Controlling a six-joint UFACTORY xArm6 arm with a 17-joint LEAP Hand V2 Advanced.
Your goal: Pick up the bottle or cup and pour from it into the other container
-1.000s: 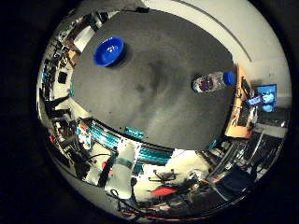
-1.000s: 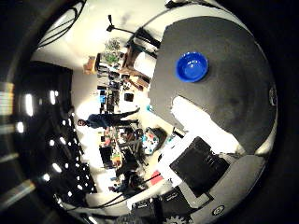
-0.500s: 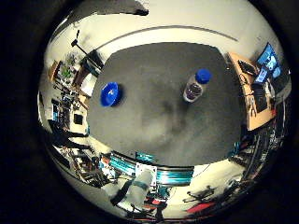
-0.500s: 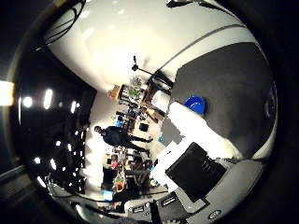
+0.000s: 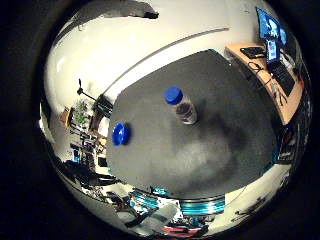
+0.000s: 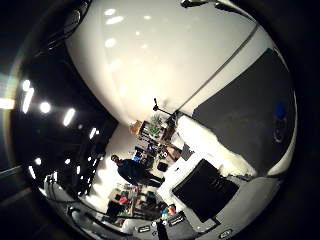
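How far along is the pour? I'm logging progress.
Nothing looks done yet. The bottle stands upright and capped on the dark table, apart from the blue bowl near the table's edge. Nothing is in hand. Grasping, lifting and pouring all remain.

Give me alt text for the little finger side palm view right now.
A clear bottle with a blue cap stands upright on a dark grey table, apart from a blue bowl near the table's edge. A wooden desk with monitors stands beyond the table.

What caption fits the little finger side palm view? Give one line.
Clear plastic bottle with a blue cap standing upright on the dark grey tabletop, apart from a blue bowl.
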